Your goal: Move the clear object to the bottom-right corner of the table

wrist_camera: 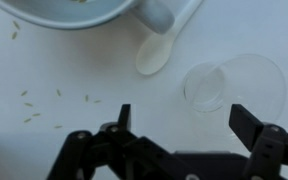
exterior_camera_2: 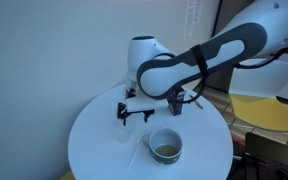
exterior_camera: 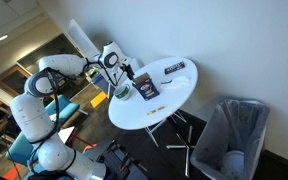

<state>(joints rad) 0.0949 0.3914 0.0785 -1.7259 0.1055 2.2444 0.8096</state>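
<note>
A clear cup [wrist_camera: 230,85] stands upright on the glossy white round table [wrist_camera: 74,140], seen in the wrist view. My gripper [wrist_camera: 184,122] is open and empty, hovering just above the table with the cup between and slightly beyond its fingertips, nearer the right finger. In both exterior views the gripper [exterior_camera: 125,73] [exterior_camera_2: 149,112] hangs over the table [exterior_camera: 174,100] [exterior_camera_2: 99,140]; I can faintly make out the clear cup in the second.
A mug [exterior_camera_2: 165,146] [exterior_camera: 124,90] with brownish contents stands close to the gripper, and a white spoon [wrist_camera: 155,55] lies beside it. Small grains [wrist_camera: 29,100] are scattered on the tabletop. A dark packet [exterior_camera: 149,89] and a dark flat item [exterior_camera: 174,68] lie farther along. A bin [exterior_camera: 234,135] stands by the table.
</note>
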